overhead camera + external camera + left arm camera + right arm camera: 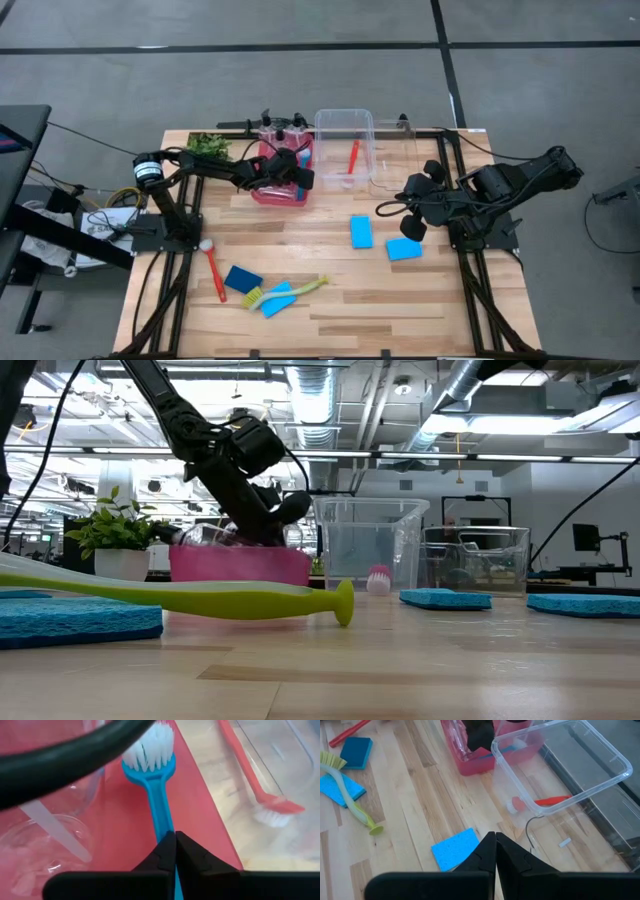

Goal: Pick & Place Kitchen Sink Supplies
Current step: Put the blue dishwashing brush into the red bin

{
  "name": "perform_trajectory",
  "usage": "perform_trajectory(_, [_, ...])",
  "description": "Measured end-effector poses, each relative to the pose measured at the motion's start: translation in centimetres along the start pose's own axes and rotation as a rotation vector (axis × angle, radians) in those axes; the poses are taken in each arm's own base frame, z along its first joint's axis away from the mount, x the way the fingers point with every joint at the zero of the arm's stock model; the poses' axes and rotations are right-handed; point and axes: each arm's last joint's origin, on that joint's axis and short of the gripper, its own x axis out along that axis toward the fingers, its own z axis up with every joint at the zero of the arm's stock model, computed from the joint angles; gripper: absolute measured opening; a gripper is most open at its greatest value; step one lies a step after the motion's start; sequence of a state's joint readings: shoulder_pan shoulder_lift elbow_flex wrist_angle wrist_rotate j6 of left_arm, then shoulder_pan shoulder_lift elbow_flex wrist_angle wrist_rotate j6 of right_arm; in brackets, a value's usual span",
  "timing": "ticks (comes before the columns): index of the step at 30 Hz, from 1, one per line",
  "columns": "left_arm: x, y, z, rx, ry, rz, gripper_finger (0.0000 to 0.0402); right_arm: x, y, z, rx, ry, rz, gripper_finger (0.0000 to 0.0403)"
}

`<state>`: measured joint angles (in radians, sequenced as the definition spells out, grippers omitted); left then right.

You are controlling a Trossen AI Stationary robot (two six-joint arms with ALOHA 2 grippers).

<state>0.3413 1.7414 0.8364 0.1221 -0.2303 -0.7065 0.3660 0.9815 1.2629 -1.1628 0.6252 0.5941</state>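
Blue long-handled plastic brush (156,785) is pinched by the left gripper (174,851) over the red tray (262,193), at 12 o'clock on the table (340,300), for placing; the right gripper (495,851) waits pressed together.

Overhead camera looks straight down, taking in the whole pale wooden slatted table (330,300) and both arms from well above. The low camera sits at tabletop level, gazing flat across the boards into the room, with the yellow-green long-handled brush (180,598) lying right up close. Left wrist camera is pressed in very near, peering into the shallow red plastic tray (125,825). Right wrist camera hangs higher, angled down across the table. That red tray (480,762) turns up there too, and the tall clear plastic bin (345,148) appears in both the overhead and the low view (368,545).
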Motion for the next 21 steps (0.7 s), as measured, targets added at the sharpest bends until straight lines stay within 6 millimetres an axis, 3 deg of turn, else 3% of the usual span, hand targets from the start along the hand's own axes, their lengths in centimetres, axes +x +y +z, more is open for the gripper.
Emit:
perform_trajectory(11, [-1.3, -0.4, 0.8, 0.009, -0.027, -0.035, 0.0004, 0.0, 0.1, 0.2, 0.012, -0.014, 0.009, 0.0001])
perform_trajectory(21, [-1.6, -1.3, 0.3, 0.031, -0.036, -0.060, 0.0004, 0.0, 0.1, 0.2, 0.015, -0.019, 0.012, 0.0001])
